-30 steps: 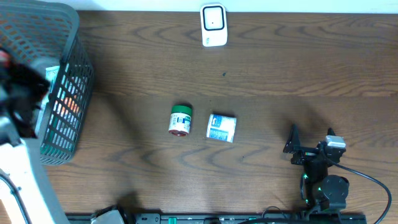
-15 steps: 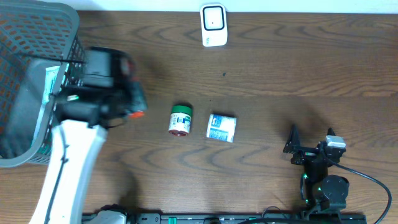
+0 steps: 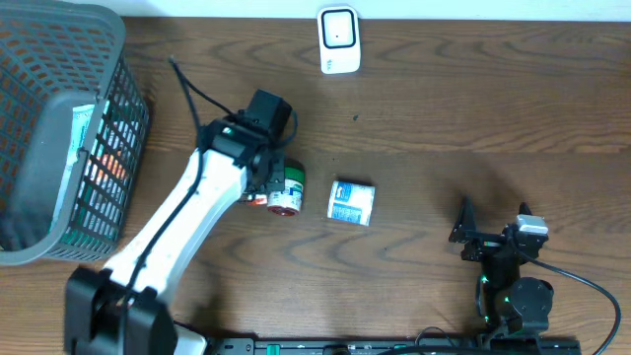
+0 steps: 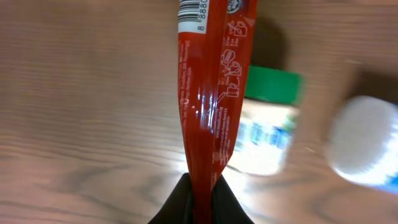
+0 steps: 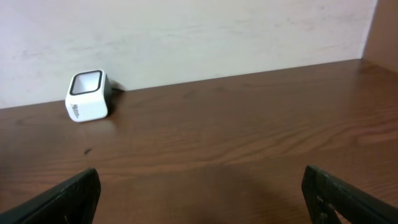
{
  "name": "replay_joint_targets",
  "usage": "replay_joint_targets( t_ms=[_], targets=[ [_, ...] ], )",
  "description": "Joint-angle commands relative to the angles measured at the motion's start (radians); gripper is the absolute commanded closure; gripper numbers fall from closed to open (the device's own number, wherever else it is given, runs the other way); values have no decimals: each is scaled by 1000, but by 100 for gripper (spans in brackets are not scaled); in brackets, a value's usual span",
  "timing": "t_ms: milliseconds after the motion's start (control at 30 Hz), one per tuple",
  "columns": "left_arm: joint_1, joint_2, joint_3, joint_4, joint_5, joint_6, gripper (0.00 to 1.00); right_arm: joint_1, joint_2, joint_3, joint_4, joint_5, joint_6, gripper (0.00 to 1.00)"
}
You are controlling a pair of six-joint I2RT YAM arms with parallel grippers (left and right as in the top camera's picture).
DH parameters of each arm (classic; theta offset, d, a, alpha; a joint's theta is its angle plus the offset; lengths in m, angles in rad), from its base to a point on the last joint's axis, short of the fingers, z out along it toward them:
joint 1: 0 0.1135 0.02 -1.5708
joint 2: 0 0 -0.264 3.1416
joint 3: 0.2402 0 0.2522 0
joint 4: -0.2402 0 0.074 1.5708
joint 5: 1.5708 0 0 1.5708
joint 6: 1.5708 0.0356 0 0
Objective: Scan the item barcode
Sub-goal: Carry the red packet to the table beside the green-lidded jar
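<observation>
A dark wood-grain table backed by a pale wall is shown. A grey mesh basket stands at 9 o'clock of the overhead view, and a white scanner at 12 o'clock, against the far edge. The left gripper is seen clenched on the near edge of a red packet, which is held over the table centre just beside a green-capped jar. A white-and-blue round tub lies at 3 o'clock of the jar. In the left wrist view the packet's long axis runs from 6 to 12 o'clock, straight away from the fingers. The barcode is carried at the far end and is partly cut off by the frame. From the left gripper the scanner lies at about 1 o'clock in the overhead view, well apart. The right gripper is parked at 4 o'clock, its jaws spread wide and empty, farther from the scanner. The coming move is judged to be an opening and re-closing of the left gripper beside the jar.
</observation>
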Motion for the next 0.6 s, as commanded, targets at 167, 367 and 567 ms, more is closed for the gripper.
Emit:
replay_joint_targets(
  t_ms=[167,367,567],
  targets=[
    [2,179,-6,21,-123,-24,92,5,0,-1,-3,3,-14,1],
    [13,248,-6,60,-123,-21,93,5,0,-1,-3,3,-14,1],
    [50,251,-6,85,-123,-21,93,5,0,-1,-3,3,-14,1]
  ],
)
